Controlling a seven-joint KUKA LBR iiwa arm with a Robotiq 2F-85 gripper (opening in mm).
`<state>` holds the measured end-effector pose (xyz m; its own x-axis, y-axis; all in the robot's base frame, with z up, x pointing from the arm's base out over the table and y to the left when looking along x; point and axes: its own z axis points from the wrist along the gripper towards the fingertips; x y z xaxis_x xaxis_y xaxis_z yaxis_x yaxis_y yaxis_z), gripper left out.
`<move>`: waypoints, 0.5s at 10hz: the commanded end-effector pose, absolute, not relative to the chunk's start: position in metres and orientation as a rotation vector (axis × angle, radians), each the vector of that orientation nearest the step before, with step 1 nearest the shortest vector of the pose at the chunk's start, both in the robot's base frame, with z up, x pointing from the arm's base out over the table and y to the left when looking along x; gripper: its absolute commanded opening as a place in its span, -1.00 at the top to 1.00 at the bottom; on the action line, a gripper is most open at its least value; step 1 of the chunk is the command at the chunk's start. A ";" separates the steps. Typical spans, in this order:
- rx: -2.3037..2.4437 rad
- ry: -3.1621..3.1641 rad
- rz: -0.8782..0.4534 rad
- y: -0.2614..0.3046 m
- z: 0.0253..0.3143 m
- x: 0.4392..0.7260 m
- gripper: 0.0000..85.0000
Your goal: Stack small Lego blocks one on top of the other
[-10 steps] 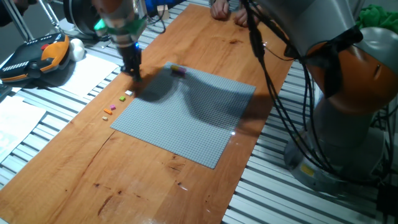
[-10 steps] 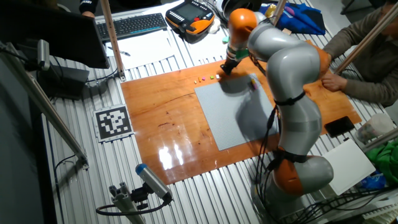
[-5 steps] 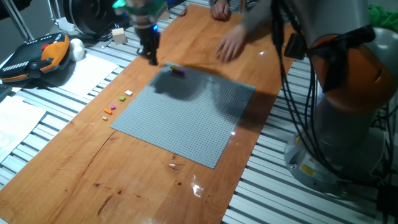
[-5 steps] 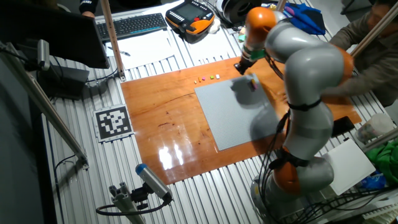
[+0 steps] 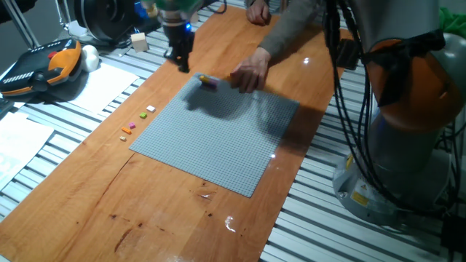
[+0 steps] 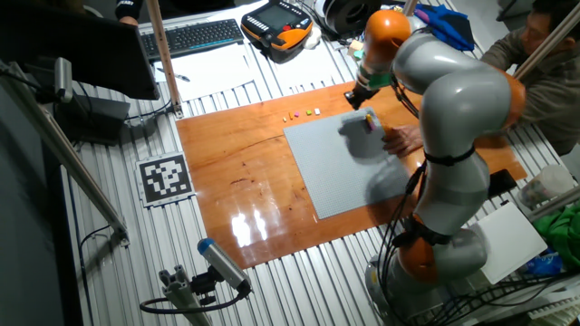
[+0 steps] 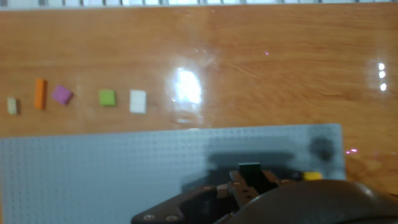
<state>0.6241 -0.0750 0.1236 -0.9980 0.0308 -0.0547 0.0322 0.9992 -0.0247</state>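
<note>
My gripper [image 5: 179, 61] hangs above the wooden table [image 5: 240, 36], just beyond the far corner of the grey baseplate [image 5: 218, 138]. In the hand view I see my fingers [image 7: 250, 176] at the bottom edge, dark and close together, with a small dark green piece at their tip. It may be a block that I hold, but the picture is too blurred, so I cannot tell if the jaws are closed on something or only nearly closed. From the fixed views the fingers are too small to judge.

In the hand view, five loose blocks lie in a row on the bare wood at about 10 o'clock from my fingers, beside the baseplate edge and not on it: a pale one [image 7: 12, 105], an orange one [image 7: 40, 93], a purple one [image 7: 61, 94], a green one [image 7: 107, 98] and a white one [image 7: 137, 101]. They are apart from each other.

On the baseplate, near its corner, sits a small yellow and purple stack [image 5: 208, 81]. A person's hand [image 5: 249, 73] rests just beside it, at 3 o'clock from it in that fixed view.
</note>
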 end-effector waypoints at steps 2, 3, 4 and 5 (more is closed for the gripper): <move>0.132 3.096 -0.021 -0.050 0.120 0.640 1.00; 0.162 3.088 -0.041 -0.050 0.120 0.640 1.00; 0.174 3.074 -0.058 -0.050 0.120 0.640 1.00; 0.167 3.068 -0.062 -0.050 0.120 0.640 1.00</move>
